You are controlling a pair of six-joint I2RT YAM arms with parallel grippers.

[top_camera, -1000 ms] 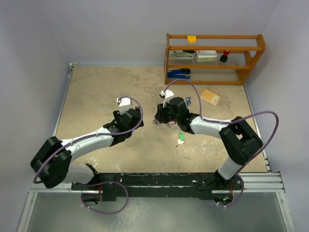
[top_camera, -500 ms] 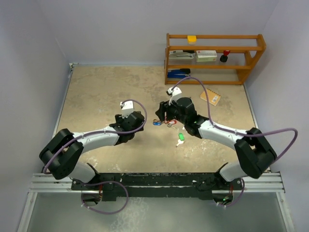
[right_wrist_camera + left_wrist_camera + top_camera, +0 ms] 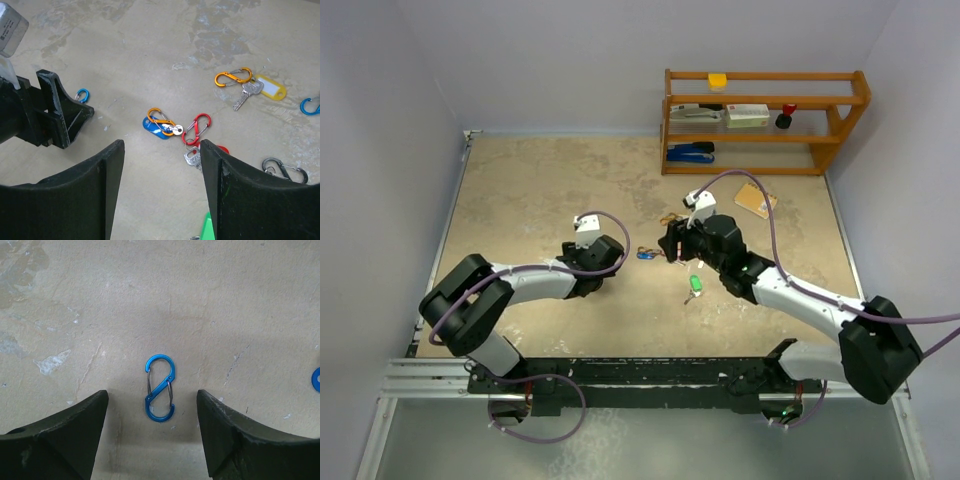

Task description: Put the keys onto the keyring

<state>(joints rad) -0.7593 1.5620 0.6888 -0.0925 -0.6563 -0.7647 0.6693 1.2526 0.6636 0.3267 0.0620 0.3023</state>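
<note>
My left gripper (image 3: 152,396) is open just above the table, with a blue S-shaped keyring clip (image 3: 160,389) lying loose between its fingertips. In the right wrist view, my open right gripper (image 3: 161,144) hovers near a blue-tagged key on an orange clip (image 3: 160,124) and a key on a red clip (image 3: 196,128). A yellow-tagged key on another orange clip (image 3: 250,82) lies farther off. A green tag (image 3: 207,227) peeks out by the right finger. From above, both grippers face each other across the blue tag (image 3: 645,254); the left gripper (image 3: 618,257) is to its left and the right gripper (image 3: 669,245) to its right.
A wooden shelf (image 3: 765,120) with a blue stapler (image 3: 690,152) and small boxes stands at the back right. An orange notepad (image 3: 756,199) lies in front of it. A dark clip (image 3: 282,169) and another blue clip (image 3: 310,105) lie to the right of the keys.
My right gripper has opened and drawn back to the right, leaving the blue-tagged and red-tagged keys on the table. My left gripper has moved down, over the blue clip.
</note>
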